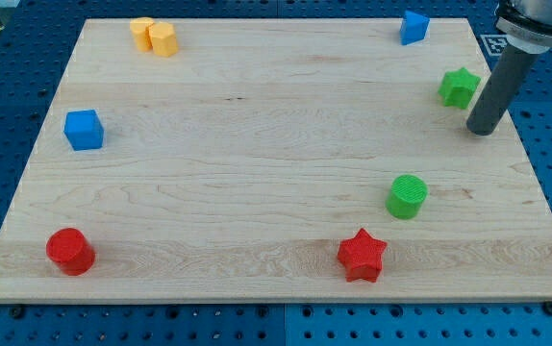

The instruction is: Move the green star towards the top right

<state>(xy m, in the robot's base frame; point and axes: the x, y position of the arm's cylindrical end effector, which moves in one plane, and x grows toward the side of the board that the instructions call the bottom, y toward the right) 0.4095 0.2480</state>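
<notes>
Pale wooden board [257, 192] lies on a blue perforated table [7, 86] and fills most of the view, with eight blocks scattered on it, mostly near its edges. Nearest the view's bottom sit two red ones: one red cylinder [69, 251] at the bottom left corner and one red star [362, 255] to the right of centre along the bottom edge. Just above and to the right of the red star stands one green cylinder [407, 196], apart from it. Farther up, on the view's left side, one blue cube [83, 129] rests alone near the left edge. On the right side, at a similar depth, my tip [482, 130] stands on the board close to its right edge; the dark rod [499, 86] rises from it toward the view's top right corner. It carries no gripper, so nothing is grasped. The green star [459, 87], the only green star, lies just up and to the left of my tip, close beside the rod; whether the two touch cannot be told. Farthest away, along the top edge, one blue block [414, 27] of unclear shape sits toward the right, above and left of the green star, and two yellow blocks touch side by side at the top left: a yellow block on the left [142, 31] and a yellow block on the right [163, 39].
</notes>
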